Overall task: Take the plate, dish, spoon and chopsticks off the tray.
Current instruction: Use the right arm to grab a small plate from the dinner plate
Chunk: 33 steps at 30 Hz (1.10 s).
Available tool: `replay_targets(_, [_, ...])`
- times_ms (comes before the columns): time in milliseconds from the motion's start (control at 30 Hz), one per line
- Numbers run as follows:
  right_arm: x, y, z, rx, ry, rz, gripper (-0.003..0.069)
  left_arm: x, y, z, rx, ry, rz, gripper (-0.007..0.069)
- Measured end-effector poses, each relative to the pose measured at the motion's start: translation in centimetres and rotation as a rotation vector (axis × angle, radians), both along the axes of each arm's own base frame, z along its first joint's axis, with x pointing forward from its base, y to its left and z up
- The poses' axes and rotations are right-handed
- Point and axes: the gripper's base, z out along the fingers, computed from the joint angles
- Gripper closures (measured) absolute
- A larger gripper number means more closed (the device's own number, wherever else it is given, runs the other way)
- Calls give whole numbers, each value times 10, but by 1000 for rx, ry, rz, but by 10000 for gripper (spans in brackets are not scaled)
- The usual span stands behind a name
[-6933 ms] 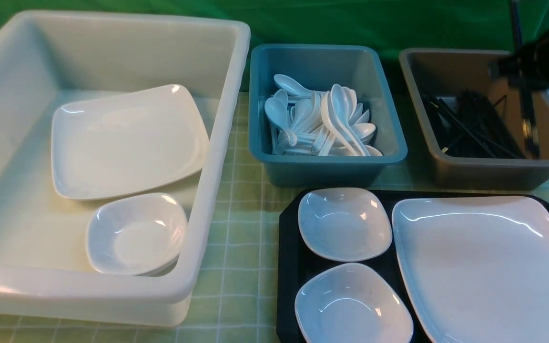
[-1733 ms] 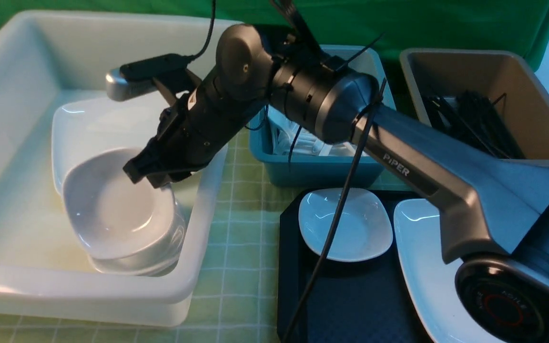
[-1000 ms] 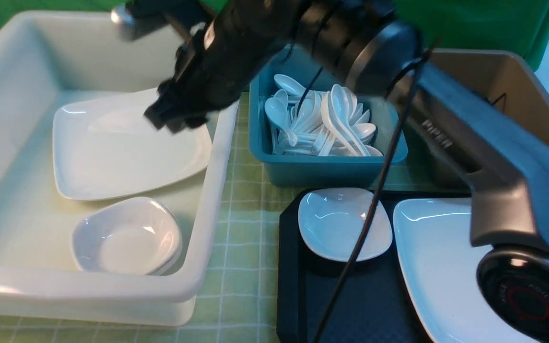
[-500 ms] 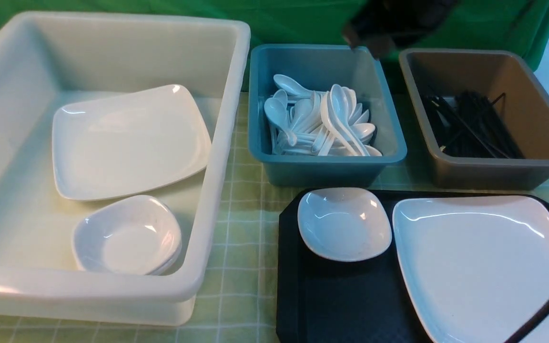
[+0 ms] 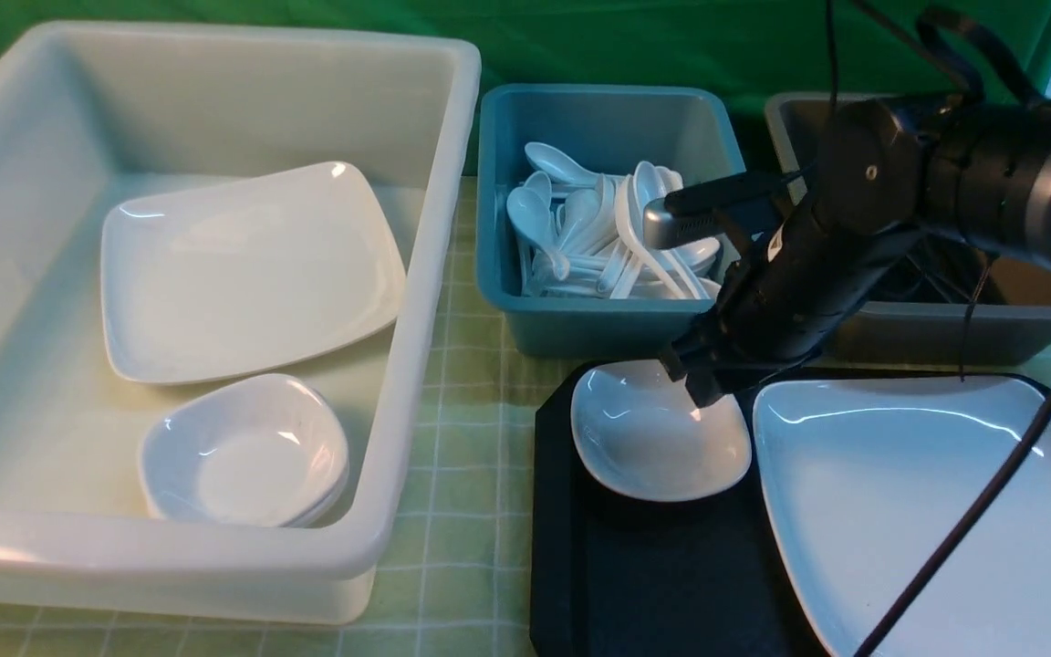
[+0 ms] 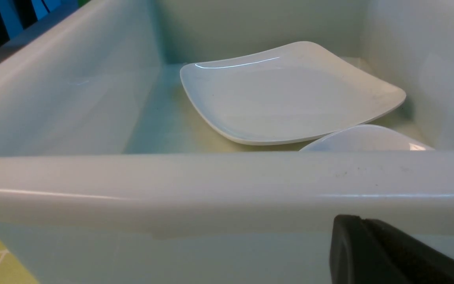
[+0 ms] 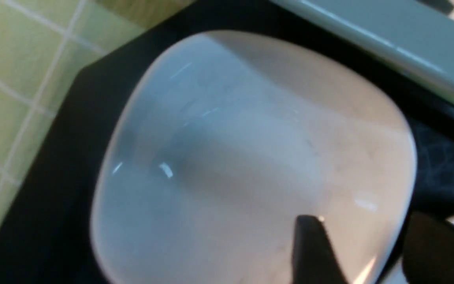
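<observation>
White dish [image 5: 653, 443] on black, seemingly diamond-textured tray [image 5: 671, 584].

Right arm [image 5: 991, 173] reaches across, its forearm sloping down from up behind the right gripper [image 5: 701, 381], wrist bent, tips aimed steeply downward. Jaws parted, with a clear gap between the two dark fingers [image 7: 313, 252]. Left gripper [image 6: 353, 244] sits low, jaws pressed together, only its dark tip showing.

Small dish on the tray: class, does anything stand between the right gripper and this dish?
Nothing visible does. The right gripper hangs right at the far right rim of the dish, jaws open. In the right wrist view one finger sits over the inside of the dish and the other outside its rim. Whether they touch it cannot be told.
</observation>
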Motion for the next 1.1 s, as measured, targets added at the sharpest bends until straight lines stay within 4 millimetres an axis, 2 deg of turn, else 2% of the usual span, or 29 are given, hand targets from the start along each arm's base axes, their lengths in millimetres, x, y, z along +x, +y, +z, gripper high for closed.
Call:
replay_targets(133, [11, -9, -19, -23, 10, -14, 281, 0, 0, 0, 0, 0, 0, 627])
replay_targets(267, [20, -19, -22, -20, -25, -41, 277, 0, 0, 0, 0, 0, 0, 627])
replay_targets(433, [24, -20, -26, -17, -37, -48, 275, 0, 0, 0, 0, 0, 0, 627])
replay_targets(1100, [7, 8, -30, -32, 13, 31, 272, 0, 0, 0, 0, 0, 0, 627])
